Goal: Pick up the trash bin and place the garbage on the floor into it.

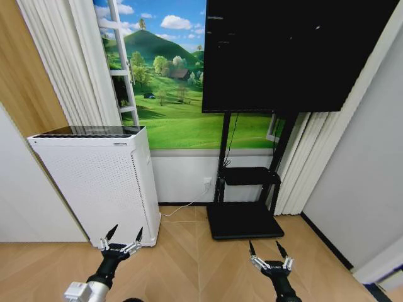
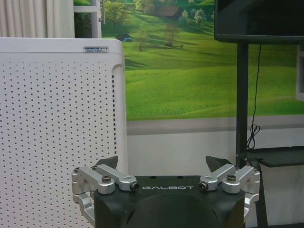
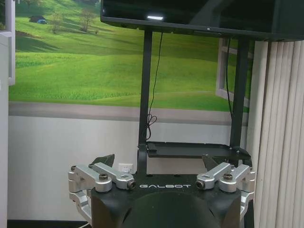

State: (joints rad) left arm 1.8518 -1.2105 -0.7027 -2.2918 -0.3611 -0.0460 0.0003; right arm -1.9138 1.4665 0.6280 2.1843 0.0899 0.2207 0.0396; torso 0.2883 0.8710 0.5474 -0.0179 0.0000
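The floor (image 1: 189, 258), light tan chevron parquet, is lying beneath both grippers: left gripper (image 1: 121, 238) hovering, jaws wide, before the white perforated appliance (image 1: 101, 182); right gripper (image 1: 269, 251) likewise spread, empty.

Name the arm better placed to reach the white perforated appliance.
Left. The left gripper, open, hangs beside the appliance; the right gripper, open, sits nearer the TV stand.

Ahead of your spread jaws, the black screen (image 1: 293, 53) runs off the picture's top edge, and behind them both arms are cut off at the bottom edge.
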